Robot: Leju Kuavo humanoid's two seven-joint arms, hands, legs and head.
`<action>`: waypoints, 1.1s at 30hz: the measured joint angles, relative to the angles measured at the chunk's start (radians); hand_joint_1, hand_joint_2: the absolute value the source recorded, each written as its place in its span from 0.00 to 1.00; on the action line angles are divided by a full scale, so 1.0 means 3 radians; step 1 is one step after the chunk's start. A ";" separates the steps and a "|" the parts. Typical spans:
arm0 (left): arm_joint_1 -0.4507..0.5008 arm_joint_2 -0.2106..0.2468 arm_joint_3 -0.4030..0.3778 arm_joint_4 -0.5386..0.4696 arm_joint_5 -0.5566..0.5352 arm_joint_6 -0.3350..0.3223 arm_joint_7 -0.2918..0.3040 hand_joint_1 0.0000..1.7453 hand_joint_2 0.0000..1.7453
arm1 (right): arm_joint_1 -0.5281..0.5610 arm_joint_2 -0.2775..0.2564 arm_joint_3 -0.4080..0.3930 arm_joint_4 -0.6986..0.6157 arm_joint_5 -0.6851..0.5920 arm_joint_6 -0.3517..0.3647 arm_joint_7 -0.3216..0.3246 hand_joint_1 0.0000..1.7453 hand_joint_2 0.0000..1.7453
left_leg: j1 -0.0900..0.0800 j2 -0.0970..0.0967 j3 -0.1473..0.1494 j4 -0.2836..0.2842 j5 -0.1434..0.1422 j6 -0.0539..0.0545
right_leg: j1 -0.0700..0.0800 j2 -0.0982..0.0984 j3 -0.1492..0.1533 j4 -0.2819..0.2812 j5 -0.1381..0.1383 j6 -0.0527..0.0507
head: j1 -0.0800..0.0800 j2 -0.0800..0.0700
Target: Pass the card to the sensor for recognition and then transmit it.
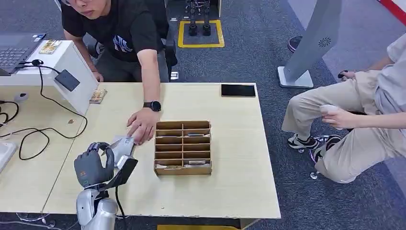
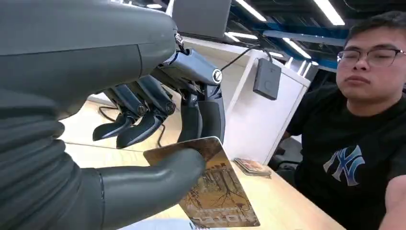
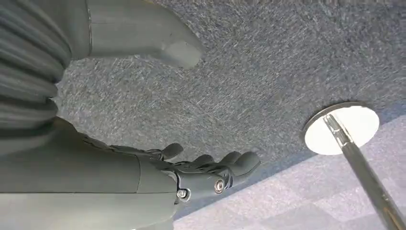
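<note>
I see a light wood table with a brown box on it. The box has many little slots, and some slots have cards in them. A black phone lies flat near the far edge of the table. A small stack of cards sits beside the white stand. A black cable curls over the table. A laptop sits on top of the stand. A person in a black shirt leans over the table with a watch on one wrist. Another person in tan pants sits on a chair on the grey carpet
</note>
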 joint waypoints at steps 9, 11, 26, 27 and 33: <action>0.0117 0.0132 -0.0457 0.0160 -0.0382 -0.0001 0.0659 1.00 1.00 | -0.0003 -0.0043 0.0000 0.0102 -0.0004 -0.0001 -0.0041 0.00 1.00 | 0.0000 0.0000 0.0000 0.0000 0.0000 0.0000 | 0.0000 -0.0001 0.0000 0.0000 0.0000 0.0000 | 0.0000 0.0000; 0.0117 0.0182 -0.0575 0.0238 -0.0415 -0.0001 0.0758 1.00 1.00 | -0.0002 -0.0052 0.0000 0.0120 -0.0005 0.0000 -0.0059 0.00 1.00 | 0.0000 0.0000 0.0001 0.0000 0.0000 0.0000 | 0.0000 0.0000 0.0000 0.0000 0.0000 0.0000 | 0.0000 0.0000; -0.0091 0.0529 -0.1435 0.1042 -0.0206 -0.0340 0.1239 1.00 1.00 | 0.0003 -0.0102 0.0005 0.0200 -0.0072 0.0000 -0.0027 0.00 1.00 | -0.0001 -0.0003 0.0009 0.0000 0.0000 0.0000 | 0.0000 -0.0005 0.0010 0.0000 0.0000 0.0000 | 0.0000 0.0000; -0.0095 0.0539 -0.1461 0.1049 -0.0192 -0.0352 0.1245 1.00 1.00 | 0.0004 -0.0102 0.0006 0.0201 -0.0075 0.0000 -0.0024 0.00 1.00 | -0.0001 -0.0003 0.0010 0.0000 0.0000 0.0000 | 0.0000 -0.0005 0.0011 0.0000 0.0000 0.0000 | -0.0001 0.0000; -0.0109 0.0581 -0.1554 0.1078 -0.0120 -0.0373 0.1303 1.00 1.00 | 0.0006 -0.0103 0.0008 0.0202 -0.0081 0.0000 -0.0013 0.00 1.00 | 0.0000 -0.0003 0.0014 -0.0001 0.0000 0.0000 | 0.0000 -0.0005 0.0016 0.0000 0.0000 0.0000 | 0.0000 0.0000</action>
